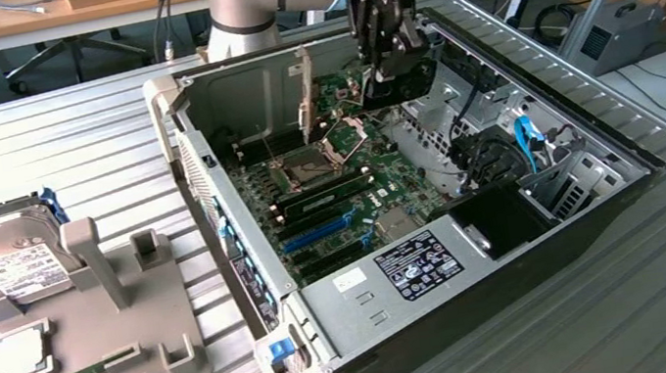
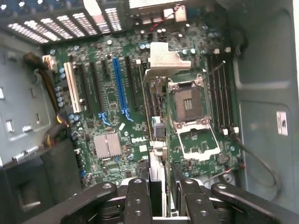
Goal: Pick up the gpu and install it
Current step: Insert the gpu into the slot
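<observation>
Above the open computer case [image 1: 367, 320], fingers [image 2: 140, 196] clamp the gpu [image 2: 158, 116] edgewise between them.

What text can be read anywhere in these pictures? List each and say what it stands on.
"DELL": white print on the motherboard, near the heatsink.
Hard drive label: print too small to read.
Power supply sticker: print too small to read.
White sticker on the case wall: unreadable.
The gpu, held in the gripper: no legible text.
</observation>
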Tool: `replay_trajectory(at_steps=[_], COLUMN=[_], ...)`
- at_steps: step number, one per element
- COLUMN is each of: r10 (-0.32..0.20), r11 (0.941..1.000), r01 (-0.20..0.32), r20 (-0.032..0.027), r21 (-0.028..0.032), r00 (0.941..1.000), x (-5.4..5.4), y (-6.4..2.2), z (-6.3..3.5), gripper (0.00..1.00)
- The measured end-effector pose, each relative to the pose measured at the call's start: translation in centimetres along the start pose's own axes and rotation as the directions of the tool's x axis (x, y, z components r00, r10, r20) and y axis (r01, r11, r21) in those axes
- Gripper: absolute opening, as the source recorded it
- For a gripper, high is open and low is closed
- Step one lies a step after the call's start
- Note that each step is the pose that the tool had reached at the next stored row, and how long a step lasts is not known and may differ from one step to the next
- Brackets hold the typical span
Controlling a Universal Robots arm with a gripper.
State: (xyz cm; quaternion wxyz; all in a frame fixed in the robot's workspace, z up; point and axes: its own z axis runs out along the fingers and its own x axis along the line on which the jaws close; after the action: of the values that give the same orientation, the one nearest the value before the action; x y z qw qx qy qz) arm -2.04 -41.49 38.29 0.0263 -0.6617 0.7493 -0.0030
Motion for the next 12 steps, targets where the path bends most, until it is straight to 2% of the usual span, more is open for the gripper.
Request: replay_trajectory(at_steps=[3,6,12], r10=[-0.056,-0.106,-0.107], r11=[0.9984,0.9944,0.9943], r01=[0.056,0.106,0.107], r20=[0.0022,0.0043,0.0049], r21=[-0.0019,-0.0035,-0.0036], r00=[0.9984,0.9944,0.9943], x=[0.0,0.1,1.9], y=[0.0,-0.02,-0.23], z=[0.02,0.02,-0.02], gripper=[0.29,0.29,0.29])
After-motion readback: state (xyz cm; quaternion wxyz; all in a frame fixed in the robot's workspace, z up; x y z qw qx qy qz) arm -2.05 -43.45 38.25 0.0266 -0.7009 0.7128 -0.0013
